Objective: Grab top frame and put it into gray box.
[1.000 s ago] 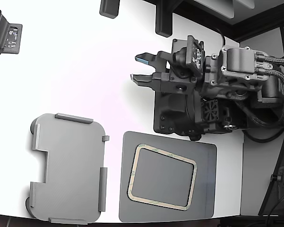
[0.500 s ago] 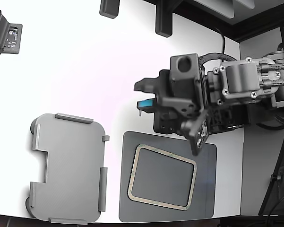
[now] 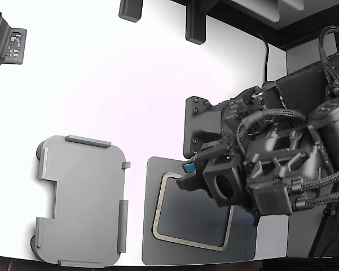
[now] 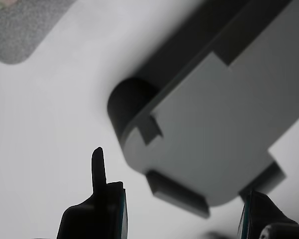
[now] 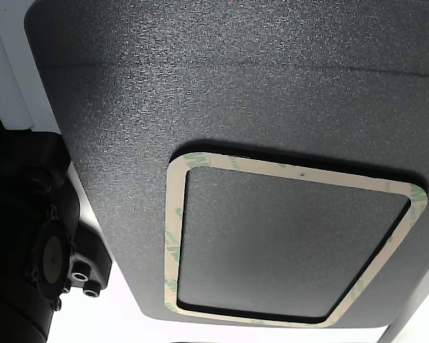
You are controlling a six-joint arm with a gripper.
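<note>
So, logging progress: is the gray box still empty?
Empty: the gray box shows bare floor; the top frame lies flat on the dark mat.

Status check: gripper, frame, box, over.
Gripper open, empty, above the mat's corner. Frame flat on the mat, untouched. Gray box empty, to the exterior view's left. Nothing seen blocking.

Bright, even light — white table point(image 3: 101, 73) glares; wrist view blurred, gray box point(image 4: 224, 129) out of focus

Dark gray mat point(image 3: 245, 248) on white table point(image 3: 101, 73).
</note>
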